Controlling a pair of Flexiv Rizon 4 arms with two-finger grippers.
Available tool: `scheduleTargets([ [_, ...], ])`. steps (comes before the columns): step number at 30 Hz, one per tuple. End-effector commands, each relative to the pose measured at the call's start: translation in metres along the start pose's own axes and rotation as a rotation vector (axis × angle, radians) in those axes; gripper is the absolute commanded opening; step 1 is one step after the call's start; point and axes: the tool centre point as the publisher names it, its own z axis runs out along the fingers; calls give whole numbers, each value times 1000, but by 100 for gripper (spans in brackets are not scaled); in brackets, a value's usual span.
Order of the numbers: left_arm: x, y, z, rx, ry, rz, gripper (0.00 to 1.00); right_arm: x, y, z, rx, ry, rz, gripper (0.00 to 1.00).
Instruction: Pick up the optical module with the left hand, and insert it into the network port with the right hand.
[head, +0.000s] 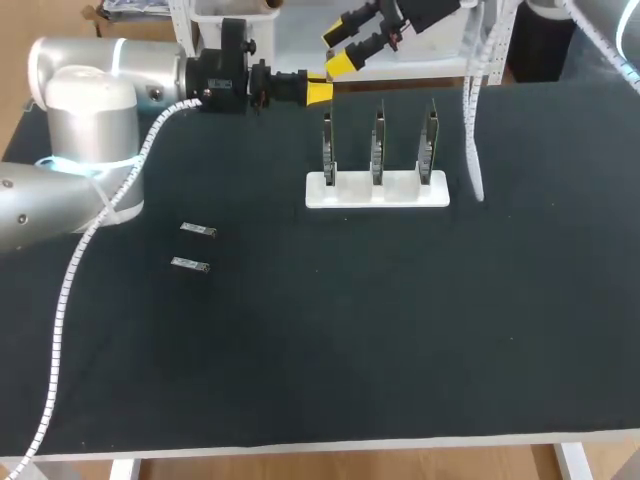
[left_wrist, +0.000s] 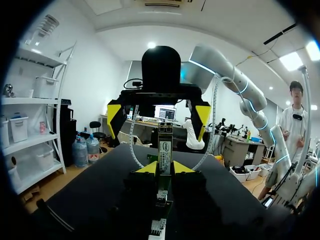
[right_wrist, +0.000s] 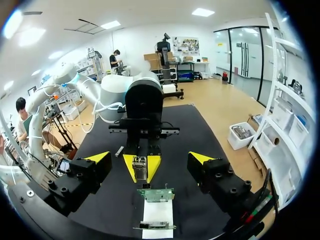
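Left hand (left_wrist: 166, 170) is clenched on the optical module (left_wrist: 165, 145), fingers pinching it from both sides, and it holds the piece up off the table (head: 400, 330) at the far edge. Right in front of it comes the right hand (head: 342, 50), fingers spread wide and released, lined up nose to nose with the module, and from these views it looks not yet closed on anything. So the pickup is done; I judge the handover to be the step in hand, with the whole insertion left to do.

Just on the near side of the two hands sits the white rack (head: 377, 190), carrying three network cards (head: 379, 140) upright, one per slot, side by side. Nothing is plugged into any of them as far as I can see, though the ports themselves are too small to make out.

Well off on the left side of the table, two spare modules lie flat, one (head: 198, 230) near the other (head: 189, 264), untouched
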Motion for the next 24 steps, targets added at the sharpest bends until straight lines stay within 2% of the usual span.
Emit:
scheduleTargets([
  [1, 0, 1, 0, 1, 0, 0, 0, -3, -7, 3, -255, 8, 2, 100],
  [18, 0, 1, 0, 1, 0, 0, 0, -1, -6, 2, -278, 11, 0, 100],
  [19, 0, 1, 0, 1, 0, 0, 0, -1, -6, 2, -282, 10, -5, 89],
  [20, 0, 1, 0, 1, 0, 0, 0, -1, -5, 2, -280, 12, -8, 24],
  [21, 0, 1, 0, 1, 0, 0, 0, -1, -5, 2, -282, 13, -8, 0],
  [24, 0, 1, 0, 1, 0, 0, 0, -1, -4, 2, -289, 14, -8, 0],
])
